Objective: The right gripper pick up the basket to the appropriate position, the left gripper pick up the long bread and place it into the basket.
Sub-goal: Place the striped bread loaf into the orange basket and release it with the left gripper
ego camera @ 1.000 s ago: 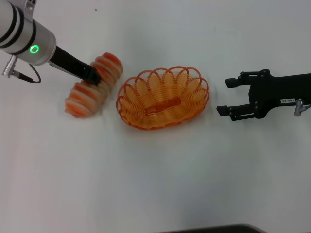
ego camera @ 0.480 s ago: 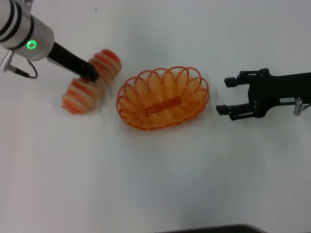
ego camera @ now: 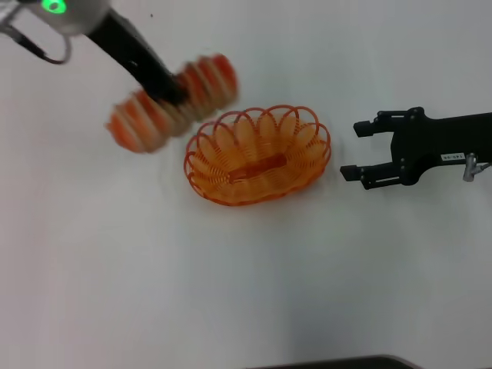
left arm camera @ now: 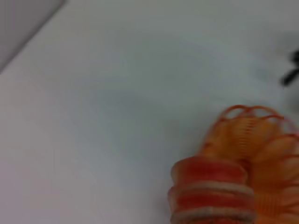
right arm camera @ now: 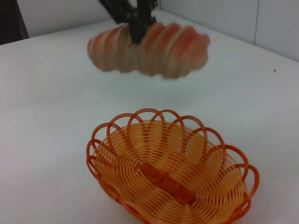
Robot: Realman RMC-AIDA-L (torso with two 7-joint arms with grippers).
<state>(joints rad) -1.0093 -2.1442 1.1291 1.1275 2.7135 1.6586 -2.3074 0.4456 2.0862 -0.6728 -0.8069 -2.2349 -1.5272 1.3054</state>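
At far left, the unlabelled black left gripper (ego camera: pixel 171 94) is clamped on the striped orange-and-cream ridged long bread (ego camera: pixel 173 104), held above the table. The oval orange wire basket (ego camera: pixel 257 154) sits centre. Right, the labelled right gripper (ego camera: pixel 363 150) hovers, fingers apart.

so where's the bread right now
The striped orange-and-cream toy loaf hangs clamped in the left end effector, off the table, on the orange wire basket's left.

long bread (ego camera: pixel 173 104) left of basket (ego camera: pixel 257 154), airborne
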